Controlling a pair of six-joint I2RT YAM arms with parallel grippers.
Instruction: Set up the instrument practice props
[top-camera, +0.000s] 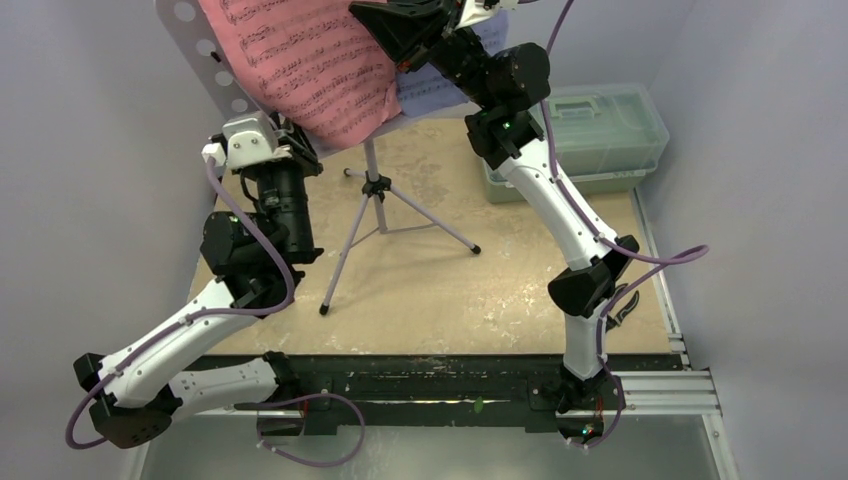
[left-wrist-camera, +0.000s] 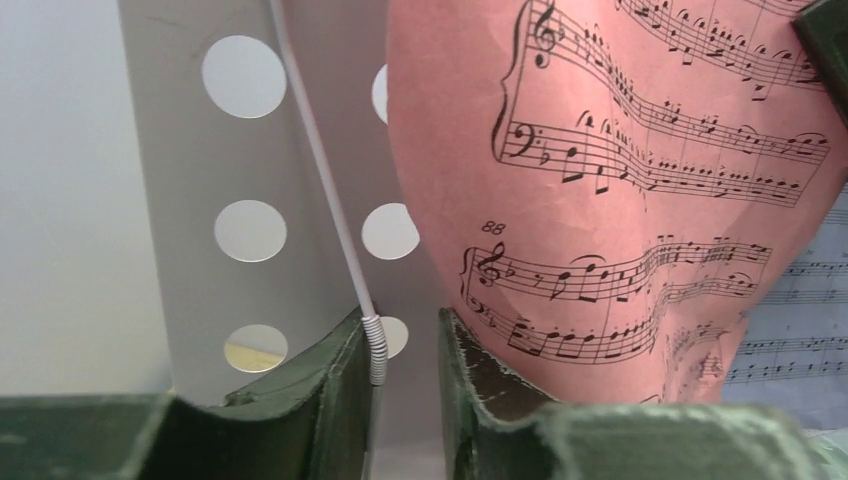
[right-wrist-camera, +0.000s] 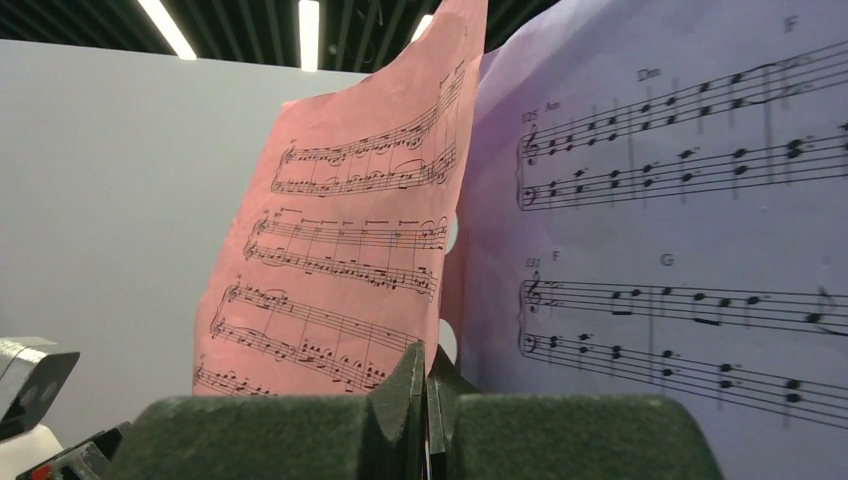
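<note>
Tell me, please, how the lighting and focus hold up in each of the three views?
Top external: even light, sharp, no glare. Left wrist: pink sheet crisp, left gripper's fingers soft. Right wrist: bright ceiling lights at top, right gripper's fingers blurred, blue sheet legible.

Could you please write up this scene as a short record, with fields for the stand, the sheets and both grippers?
music stand: upright on tripod legs on the table
pink sheet: on the stand's desk, curled and bulging
blue sheet: on the desk, to the right of the pink one
left gripper: open, at the desk's lower left edge, a thin wire between its fingers
right gripper: shut, where the two sheets meet; whether it holds a sheet is unclear
green box: lidded, rear right
metronome: not in view
</note>
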